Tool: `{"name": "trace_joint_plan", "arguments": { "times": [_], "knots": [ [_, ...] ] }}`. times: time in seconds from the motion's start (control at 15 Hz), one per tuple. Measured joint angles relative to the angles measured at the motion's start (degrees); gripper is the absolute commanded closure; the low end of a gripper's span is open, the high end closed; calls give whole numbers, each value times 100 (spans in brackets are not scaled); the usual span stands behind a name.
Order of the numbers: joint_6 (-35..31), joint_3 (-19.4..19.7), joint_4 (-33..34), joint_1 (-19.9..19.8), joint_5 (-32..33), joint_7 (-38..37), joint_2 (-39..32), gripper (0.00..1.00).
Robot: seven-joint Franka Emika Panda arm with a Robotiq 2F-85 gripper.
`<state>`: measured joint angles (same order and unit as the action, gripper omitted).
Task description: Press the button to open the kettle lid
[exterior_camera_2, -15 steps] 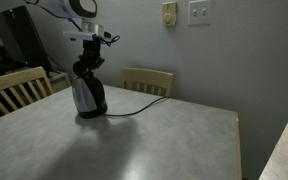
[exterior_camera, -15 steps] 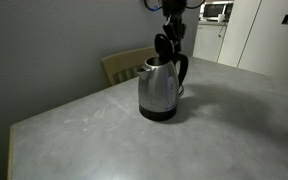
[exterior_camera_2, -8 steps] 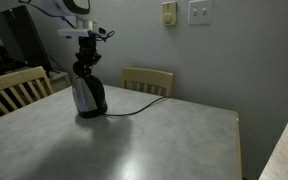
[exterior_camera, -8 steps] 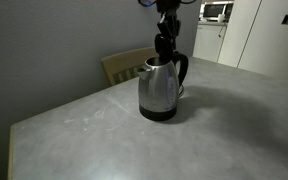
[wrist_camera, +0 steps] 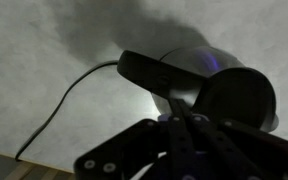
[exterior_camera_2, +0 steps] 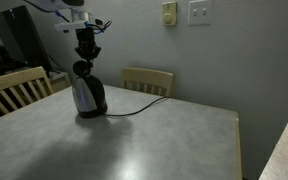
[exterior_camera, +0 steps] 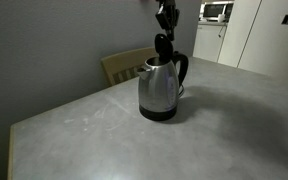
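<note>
The steel kettle (exterior_camera: 159, 92) stands on its black base near the table's far edge and also shows in the other exterior view (exterior_camera_2: 88, 97). The kettle lid (exterior_camera: 162, 46) is a dark shape tipped up above the neck in both exterior views (exterior_camera_2: 81, 68). My gripper (exterior_camera: 167, 17) hangs straight above it, a little clear of the lid (exterior_camera_2: 85, 42), fingers together and empty. In the wrist view the gripper (wrist_camera: 184, 145) looks down on the kettle's black handle (wrist_camera: 159, 70) and the dark round lid (wrist_camera: 239, 97).
The grey table (exterior_camera: 224, 130) extends toward the front. A black power cord (exterior_camera_2: 134, 110) runs from the kettle toward a wooden chair (exterior_camera_2: 146, 80) at the wall. Another chair (exterior_camera_2: 14, 88) stands at the table's end. A microwave (exterior_camera: 217, 12) sits far behind.
My gripper has risen straight up from the kettle's top. The dark lid stays tipped up above the neck. The kettle has not moved.
</note>
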<state>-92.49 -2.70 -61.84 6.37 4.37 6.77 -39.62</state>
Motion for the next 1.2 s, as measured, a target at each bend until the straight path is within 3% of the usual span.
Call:
{"name": "trace_joint_plan", "arguments": {
  "times": [0.07, 0.2, 0.27, 0.87, 1.2],
  "knots": [
    [-2, 0, 0, 4, 34, -9, 32, 100],
    [-7, 0, 0, 4, 67, -11, 68, 82],
    [-8, 0, 0, 4, 69, -11, 79, 67],
    [-141, 0, -5, -27, 67, -10, 103, 5],
    [-276, 0, -35, -64, 38, -7, 103, 0]
  ]
}}
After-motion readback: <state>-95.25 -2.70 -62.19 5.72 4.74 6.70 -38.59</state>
